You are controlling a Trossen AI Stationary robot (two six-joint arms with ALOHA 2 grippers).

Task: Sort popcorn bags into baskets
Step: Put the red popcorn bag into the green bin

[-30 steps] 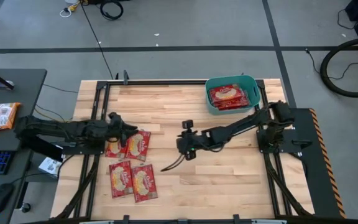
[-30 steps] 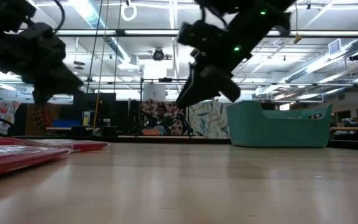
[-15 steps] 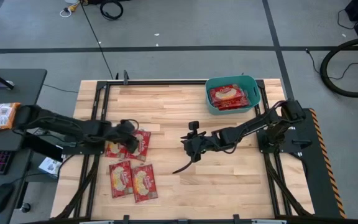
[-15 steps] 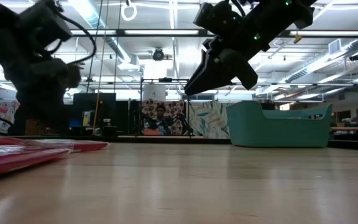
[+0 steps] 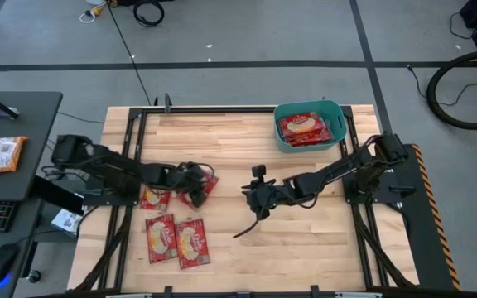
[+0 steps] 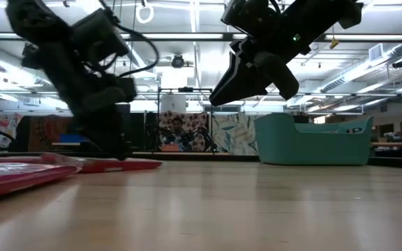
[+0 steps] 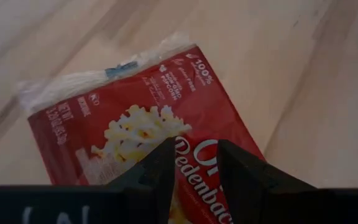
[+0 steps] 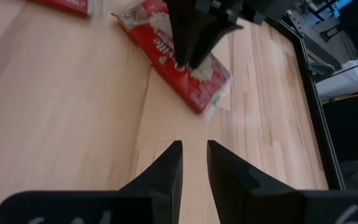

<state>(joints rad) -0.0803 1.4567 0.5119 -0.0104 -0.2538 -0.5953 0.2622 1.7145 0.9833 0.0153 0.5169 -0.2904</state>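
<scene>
The bag point(image 5: 203, 187) that matters lies flat on the counter point(image 5: 247, 141) directly under the left claw point(image 5: 195, 190); in the left wrist view this bag point(image 7: 148, 134) stretches away from the fingertips point(image 7: 161, 163) along its long axis, the clear sealed end farthest off and the popcorn picture just ahead of the tips. The left claw point(image 7: 194, 158) stands with its two fingers a narrow gap apart, the red film showing between them, so I judge it poised on the near end of the bag and not yet clamped. From the low view the left claw point(image 6: 114, 132) reaches down to the bag point(image 6: 117, 164) at counter level. Behind that claw, toward the arm's own base, lie more bags: one point(image 5: 151, 199) just beside the first, and two point(image 5: 177, 241) side by side nearer the front edge. The right claw point(image 5: 257, 201) hangs near the middle of the counter, close to the left claw but clear of it, raised off the surface as the low view shows point(image 6: 246, 73); its fingers are slightly apart and empty point(image 8: 192, 155), and its wrist camera looks straight ahead at the same bag point(image 8: 179, 62) with the left claw on it. The basket point(image 5: 308, 126) sits at the far right corner, well beyond both claws and behind the right one, with red bags already inside. The left arm is plainly nearer the bag; the right arm is nearer the basket, so a hand-over looks likely.
</scene>
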